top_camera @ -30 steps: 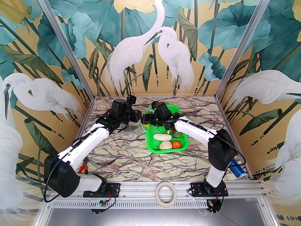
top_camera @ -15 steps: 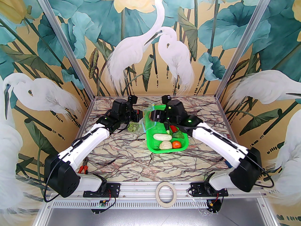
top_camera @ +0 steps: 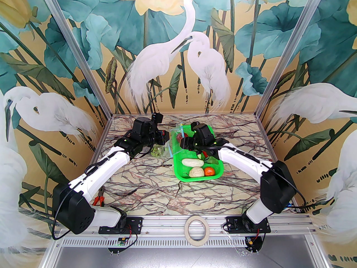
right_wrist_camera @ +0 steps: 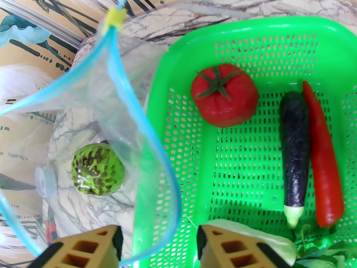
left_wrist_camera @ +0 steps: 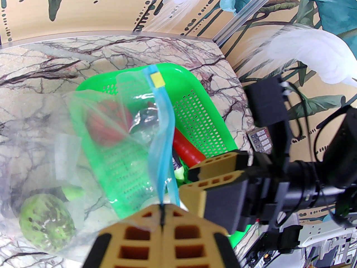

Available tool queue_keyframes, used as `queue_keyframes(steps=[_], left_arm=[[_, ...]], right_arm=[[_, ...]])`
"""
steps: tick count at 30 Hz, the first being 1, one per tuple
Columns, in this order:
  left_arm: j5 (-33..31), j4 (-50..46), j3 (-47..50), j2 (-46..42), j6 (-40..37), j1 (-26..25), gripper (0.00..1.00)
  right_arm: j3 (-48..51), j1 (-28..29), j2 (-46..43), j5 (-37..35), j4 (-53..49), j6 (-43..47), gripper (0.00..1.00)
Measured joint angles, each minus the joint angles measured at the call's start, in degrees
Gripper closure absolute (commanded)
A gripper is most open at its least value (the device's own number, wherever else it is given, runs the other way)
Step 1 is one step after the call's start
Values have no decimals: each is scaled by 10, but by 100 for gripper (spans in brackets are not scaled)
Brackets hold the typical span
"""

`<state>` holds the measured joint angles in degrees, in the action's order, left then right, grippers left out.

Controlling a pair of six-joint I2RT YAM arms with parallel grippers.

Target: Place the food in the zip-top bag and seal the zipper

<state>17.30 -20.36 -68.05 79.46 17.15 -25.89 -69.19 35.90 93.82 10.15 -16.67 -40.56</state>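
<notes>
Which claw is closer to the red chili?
Right. The right gripper hovers at the green basket holding the red chili; the left gripper pinches the zipper, farther away.

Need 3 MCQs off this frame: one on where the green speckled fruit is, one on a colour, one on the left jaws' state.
1. Where is the green speckled fruit?
A in a metal bowl; B inside the zip-top bag; C on a plate.
2. What colour is the zipper strip?
A red; B black; C light blue.
3. How do the jaws of the left gripper stand?
A shut on the zipper edge; B wide open; C shut on a spoon.

Key:
1 B, the left wrist view shows the fruit behind the clear film.
2 C, the strip along the bag's mouth is light blue.
3 A, the jaws meet with the blue strip pinched between them.
</notes>
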Motion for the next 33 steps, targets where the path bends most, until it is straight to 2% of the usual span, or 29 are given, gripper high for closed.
queue_keyframes(steps=[4, 6, 10, 11, 16, 22, 26, 33], left_arm=[[-2, 0, 0, 0, 0, 0, 100], [-2, 0, 0, 0, 0, 0, 100], [-6, -1, 0, -2, 0, 1, 100], [-7, -3, 0, -4, 0, 3, 100], [-26, -18, 3, -23, -4, 29, 100], [-64, -57, 8, -76, -20, 71, 100], [-103, -108, -11, -104, -41, 77, 100], [-149, -176, -74, -113, -69, 77, 100]], right_arm=[[-1, 0, 19, 7, 12, -8, 60], [-2, 0, 30, 14, 17, -12, 67], [-2, 0, 45, 30, 26, -18, 97], [-2, 0, 46, 33, 27, -21, 100], [-43, 5, 50, 49, 14, -16, 100], [-186, 27, 82, 88, -10, 8, 100], [-271, 37, 118, 138, -22, 18, 100], [-307, 40, 143, 196, -44, 29, 100]])
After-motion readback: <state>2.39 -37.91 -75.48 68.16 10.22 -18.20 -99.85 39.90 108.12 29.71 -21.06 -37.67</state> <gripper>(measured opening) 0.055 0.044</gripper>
